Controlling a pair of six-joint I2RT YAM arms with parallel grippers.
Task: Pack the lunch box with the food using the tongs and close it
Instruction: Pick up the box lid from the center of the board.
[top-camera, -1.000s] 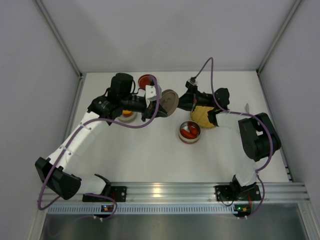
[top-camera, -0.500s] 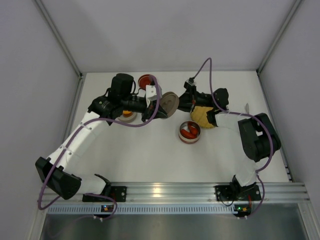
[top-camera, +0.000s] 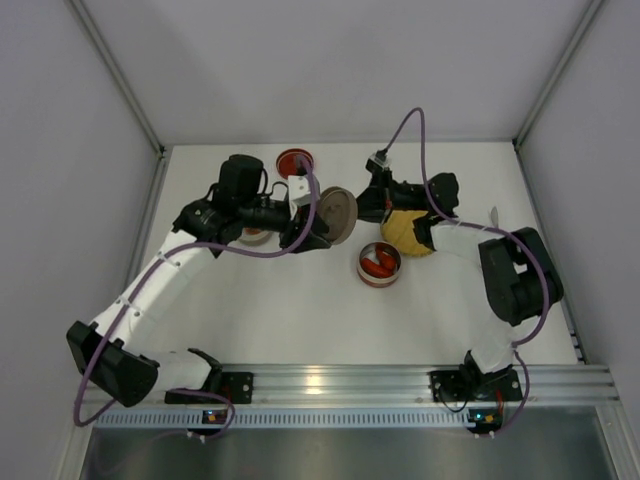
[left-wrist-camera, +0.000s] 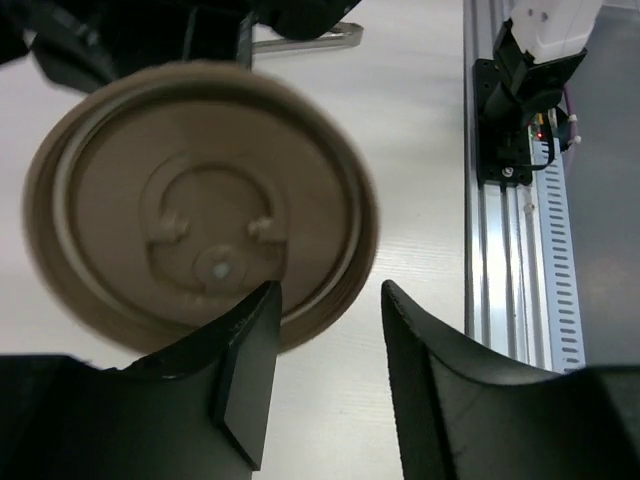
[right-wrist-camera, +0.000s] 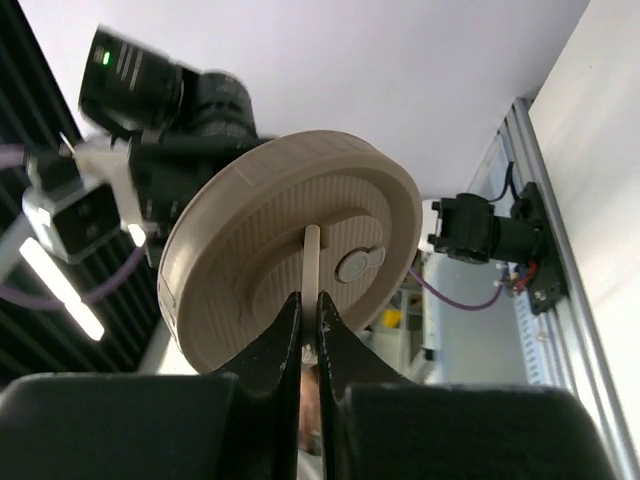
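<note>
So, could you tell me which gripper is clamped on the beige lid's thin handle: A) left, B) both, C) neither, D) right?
D: the right gripper has its jaws pinched shut on the thin handle of the beige lid, while the left gripper has its jaws standing open.

Lid (right-wrist-camera: 250, 260) tan, concentric ridges; plate (top-camera: 402, 232) yellow, perhaps woven; food (top-camera: 379, 264) red.

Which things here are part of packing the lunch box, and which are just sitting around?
Job in hand:
brown lid, held by the right gripper
tin of red food pieces
tongs

Lying about:
yellow woven plate
red round dish, role unclear
</note>
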